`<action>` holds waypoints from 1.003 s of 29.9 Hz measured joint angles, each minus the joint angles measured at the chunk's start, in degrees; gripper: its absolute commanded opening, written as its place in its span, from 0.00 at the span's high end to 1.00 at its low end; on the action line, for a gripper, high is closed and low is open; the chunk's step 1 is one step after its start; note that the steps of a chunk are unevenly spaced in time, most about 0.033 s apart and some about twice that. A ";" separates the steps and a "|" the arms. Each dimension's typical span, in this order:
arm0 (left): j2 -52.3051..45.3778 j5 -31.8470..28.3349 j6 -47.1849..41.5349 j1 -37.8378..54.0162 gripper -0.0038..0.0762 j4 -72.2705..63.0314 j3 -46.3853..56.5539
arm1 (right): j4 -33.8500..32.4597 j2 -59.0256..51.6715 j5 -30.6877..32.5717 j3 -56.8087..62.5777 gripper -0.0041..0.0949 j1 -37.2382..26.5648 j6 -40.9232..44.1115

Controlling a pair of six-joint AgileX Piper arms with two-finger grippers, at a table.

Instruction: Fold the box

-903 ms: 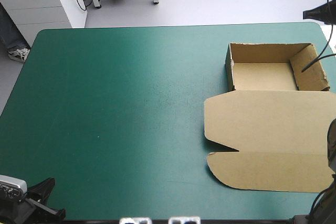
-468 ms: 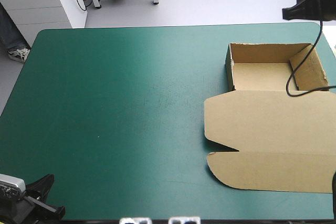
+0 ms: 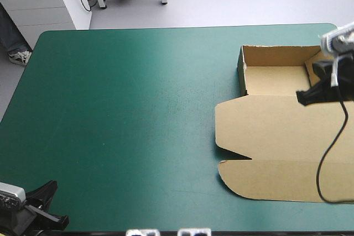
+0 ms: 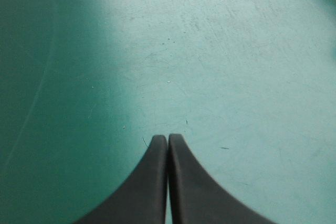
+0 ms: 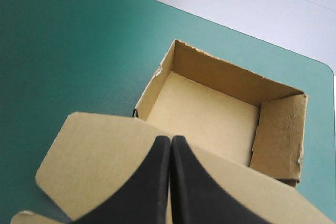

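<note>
The brown box [image 3: 276,81] stands as an open tray on the right side of the teal-green table, its walls raised and its lid [image 3: 282,142] lying flat toward the near edge. My right gripper [image 3: 303,96] is shut and hovers over the seam where lid meets tray. In the right wrist view the shut right gripper [image 5: 170,139] points over the lid [image 5: 100,166] at the open tray [image 5: 205,114]. My left gripper [image 3: 50,187] rests at the near left corner, far from the box. Its fingers meet over bare cover, the left gripper [image 4: 168,138] shut on nothing.
The teal-green table [image 3: 121,109] stretches bare from the box to its left edge. A white cabinet [image 3: 44,4] stands beyond the far left corner. The box stops a little short of the table's right edge.
My right gripper has moved from beyond the far right corner to over the box, at the lid's hinge. The left arm and the box have stayed put.
</note>
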 measured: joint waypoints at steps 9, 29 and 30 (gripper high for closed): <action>0.00 -2.00 0.00 0.00 0.96 0.00 0.09 | -0.66 -21.51 -5.69 22.75 0.97 0.00 1.81; 0.00 -4.48 -0.17 0.00 0.96 -2.34 0.09 | -1.10 -55.78 -22.96 65.08 0.97 0.00 6.92; 0.00 -4.48 -0.17 0.00 0.96 -2.48 0.09 | -1.10 -56.52 -23.08 65.91 0.97 0.00 7.14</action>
